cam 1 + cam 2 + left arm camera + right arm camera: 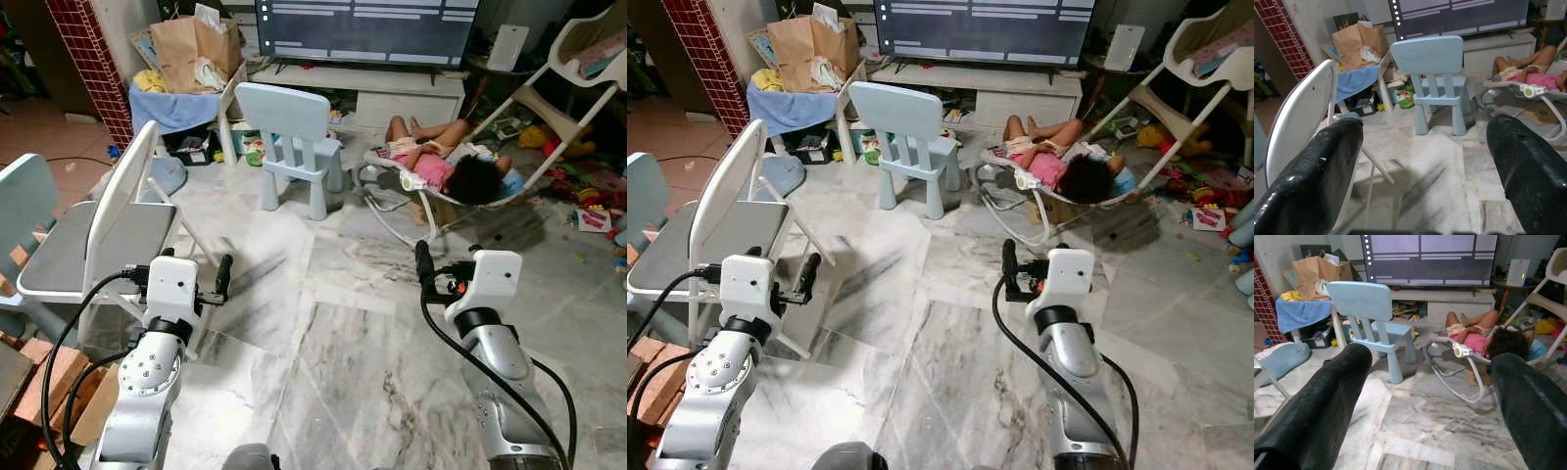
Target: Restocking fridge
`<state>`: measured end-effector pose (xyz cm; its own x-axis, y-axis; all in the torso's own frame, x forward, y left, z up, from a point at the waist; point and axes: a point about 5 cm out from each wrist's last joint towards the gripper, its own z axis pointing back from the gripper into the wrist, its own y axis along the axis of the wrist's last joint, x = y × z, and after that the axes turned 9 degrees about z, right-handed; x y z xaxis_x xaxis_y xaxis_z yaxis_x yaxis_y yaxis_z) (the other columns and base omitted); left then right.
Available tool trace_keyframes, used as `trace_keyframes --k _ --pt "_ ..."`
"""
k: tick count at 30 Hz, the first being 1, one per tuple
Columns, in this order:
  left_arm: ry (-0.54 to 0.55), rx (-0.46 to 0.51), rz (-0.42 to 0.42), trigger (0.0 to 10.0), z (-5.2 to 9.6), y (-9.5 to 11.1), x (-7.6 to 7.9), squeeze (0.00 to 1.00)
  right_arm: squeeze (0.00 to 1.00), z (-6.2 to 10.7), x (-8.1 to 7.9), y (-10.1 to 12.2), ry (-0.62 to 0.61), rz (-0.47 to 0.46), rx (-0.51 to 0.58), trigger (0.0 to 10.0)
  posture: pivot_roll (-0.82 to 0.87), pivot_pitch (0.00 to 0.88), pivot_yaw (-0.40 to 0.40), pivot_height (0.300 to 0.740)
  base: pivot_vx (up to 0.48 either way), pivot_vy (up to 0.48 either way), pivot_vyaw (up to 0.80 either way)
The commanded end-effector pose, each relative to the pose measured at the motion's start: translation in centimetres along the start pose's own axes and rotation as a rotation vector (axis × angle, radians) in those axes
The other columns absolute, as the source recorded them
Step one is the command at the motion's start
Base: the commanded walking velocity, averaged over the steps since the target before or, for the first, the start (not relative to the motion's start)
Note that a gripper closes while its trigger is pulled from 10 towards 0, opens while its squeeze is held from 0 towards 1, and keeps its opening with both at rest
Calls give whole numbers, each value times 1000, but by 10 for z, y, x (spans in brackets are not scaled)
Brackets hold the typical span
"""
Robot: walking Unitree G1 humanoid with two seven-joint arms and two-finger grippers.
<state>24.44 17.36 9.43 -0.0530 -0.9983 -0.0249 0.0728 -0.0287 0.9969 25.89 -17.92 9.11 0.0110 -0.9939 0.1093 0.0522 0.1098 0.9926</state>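
Left eye view, living room seen from the robot's head. Landmark: the pale blue child's chair [294, 137], standing on the marble floor [333, 323] with its back toward the robot. Beyond the chair, a television [367, 27] on a low white cabinet [407, 93]. To the robot's left of the chair, a brown paper bag [191, 49] on a blue cloth, with a red brick pillar [90, 64] further left. To the robot's right of the chair, a person in a pink top [446, 162] lies in a bouncer seat on the floor; beyond that, the legs of a white high chair [563, 93] and scattered toys. Nearer the robot than the chair, to its left, a white folding chair [113, 230] with a grey seat. No fridge and no stock items can be made out.

Left gripper [224, 277] is held above the floor, just beside the folding chair; the left wrist view shows its jaws apart, holding nothing. Right gripper [423, 262] is held above the floor, near the bouncer; the right wrist view shows its jaws apart, likewise unloaded.
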Motion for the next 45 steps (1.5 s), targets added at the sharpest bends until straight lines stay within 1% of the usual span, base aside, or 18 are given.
trace_keyframes --k 1,9,14,16,19,20,22,27,32,35,36,37,38,39,40,42,43,45 --pt "18 8 -18 10000 -2 4 -3 0 0 -3 -2 2 12 -3 2 10000 84 0 4 740 -262 0 0" --pt "13 51 -30 10000 -14 17 -5 0 0 -10 0 4 -7 -21 1 10000 87 0 -7 740 -320 0 0" --pt "26 48 -29 10000 -12 17 -8 0 0 -8 -1 0 4 4 -21 10000 88 0 -6 740 -354 0 0" --pt "33 37 -25 10000 -10 14 -10 0 0 -7 -1 1 9 14 -9 10000 92 0 -7 740 -354 0 0" --pt "33 31 -20 10000 -10 12 -9 0 0 -6 -1 -1 6 8 -17 10000 93 0 -7 740 -347 0 0" --pt "32 30 -19 10000 -10 12 -7 0 0 -7 -2 -2 19 -11 -21 10000 93 0 -7 740 -341 0 0" --pt "32 30 -19 10000 -10 12 -7 0 0 -7 -3 -2 21 -14 -20 10000 93 0 -7 740 -341 0 0" --pt "32 37 -10 10000 -12 13 -6 0 0 -6 -9 -2 46 -5 -17 10000 101 0 -18 740 -328 0 0" --pt "33 40 -14 10000 -13 14 -7 0 0 -8 -10 -2 48 -11 -20 10000 105 0 -20 740 0 0 0" --pt "42 23 -2 10000 -10 11 -10 0 0 -9 -8 -1 36 -23 -21 10000 104 0 -24 740 0 320 0" --pt "48 17 1 10000 -7 9 -12 0 0 -8 -8 3 44 -26 8 10000 104 0 -24 740 0 480 0" --pt "58 8 3 10000 -3 6 -15 0 0 -8 -10 7 74 -5 27 10000 109 0 -25 740 0 480 0" --pt "60 4 3 10000 -2 5 -16 0 0 -8 -11 6 82 8 21 10000 109 0 -25 740 0 480 0" --pt "60 4 3 10000 -2 5 -16 0 0 -8 -11 6 82 8 21 10000 109 0 -25 740 0 480 0" --pt "66 -8 6 10000 2 2 -17 0 0 -8 -12 5 73 11 16 10000 111 0 -20 740 0 480 0" --pt "71 -21 11 10000 5 -1 -17 0 0 -7 -12 4 69 7 16 10000 113 0 -22 740 0 480 0" --pt "62 -28 18 10000 7 -3 -14 0 0 -6 -12 2 64 -9 16 10000 115 0 -26 740 0 480 0" --pt "54 -28 20 10000 8 -3 -12 0 0 -5 -12 1 67 -4 6 10000 114 0 -28 740 0 480 0"
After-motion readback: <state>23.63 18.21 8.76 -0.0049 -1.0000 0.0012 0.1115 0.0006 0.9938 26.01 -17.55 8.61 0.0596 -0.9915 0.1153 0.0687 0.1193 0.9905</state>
